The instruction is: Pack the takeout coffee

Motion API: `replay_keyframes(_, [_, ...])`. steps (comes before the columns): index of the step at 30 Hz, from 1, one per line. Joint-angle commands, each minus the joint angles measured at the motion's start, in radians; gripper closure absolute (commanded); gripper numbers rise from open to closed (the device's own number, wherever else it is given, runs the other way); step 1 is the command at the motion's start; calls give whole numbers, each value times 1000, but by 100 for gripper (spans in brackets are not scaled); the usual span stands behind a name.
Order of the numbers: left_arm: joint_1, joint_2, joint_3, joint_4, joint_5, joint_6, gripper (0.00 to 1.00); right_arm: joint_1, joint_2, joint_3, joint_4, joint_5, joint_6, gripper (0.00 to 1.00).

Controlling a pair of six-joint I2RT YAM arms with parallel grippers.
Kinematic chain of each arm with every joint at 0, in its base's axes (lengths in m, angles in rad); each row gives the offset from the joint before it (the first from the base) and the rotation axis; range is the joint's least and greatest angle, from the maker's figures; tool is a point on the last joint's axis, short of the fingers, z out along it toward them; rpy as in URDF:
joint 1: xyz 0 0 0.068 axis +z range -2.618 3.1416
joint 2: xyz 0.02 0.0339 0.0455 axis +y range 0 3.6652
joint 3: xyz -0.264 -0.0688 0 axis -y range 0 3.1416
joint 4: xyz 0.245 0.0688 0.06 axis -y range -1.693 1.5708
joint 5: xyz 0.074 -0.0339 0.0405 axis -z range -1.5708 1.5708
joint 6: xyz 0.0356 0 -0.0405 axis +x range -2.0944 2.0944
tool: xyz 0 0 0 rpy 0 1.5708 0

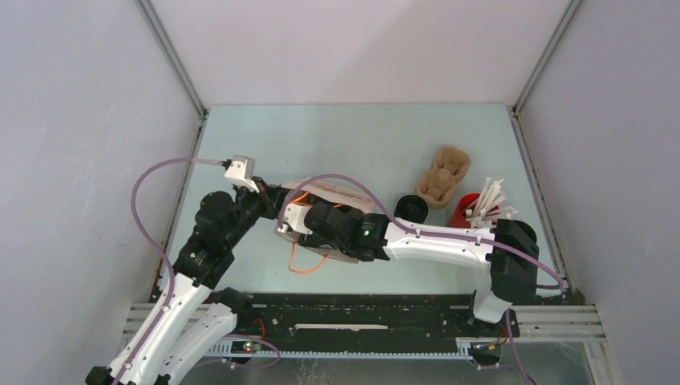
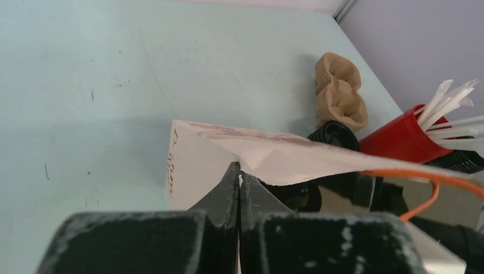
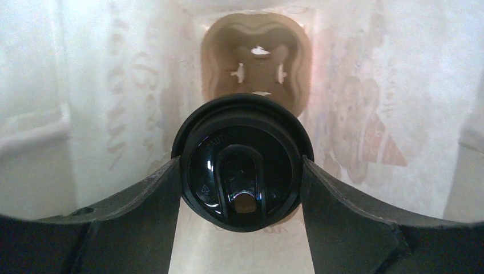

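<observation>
I have my right gripper (image 3: 241, 166) clamped on the coffee (image 3: 240, 182) (lid towards the wrist camera), inside the white bag (image 3: 399, 85), with a brown carrier (image 3: 255, 63) beyond it at the bag's far end. My left gripper (image 2: 239, 174) is pinched together on the bag's edge.

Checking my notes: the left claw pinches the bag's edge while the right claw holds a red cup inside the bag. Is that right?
Not quite. The cup that the right claw holds inside the bag is black, not red, as the right wrist view shows. The left claw does pinch the bag's edge.
</observation>
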Motion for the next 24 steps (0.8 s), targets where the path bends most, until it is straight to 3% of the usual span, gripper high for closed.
replay_keyframes(1, [-5,-42,-55,-47,30,-26,100,15,-37,9,57,48,-21,76])
replay_keyframes(17, [-7,-58,-47,-83,22,-16,100,3,-109,-60,-39,26,-88,78])
replay_keyframes(24, [-15,-77,-63,26,25,-83,100,35,-72,-60,-45,32,-12,79])
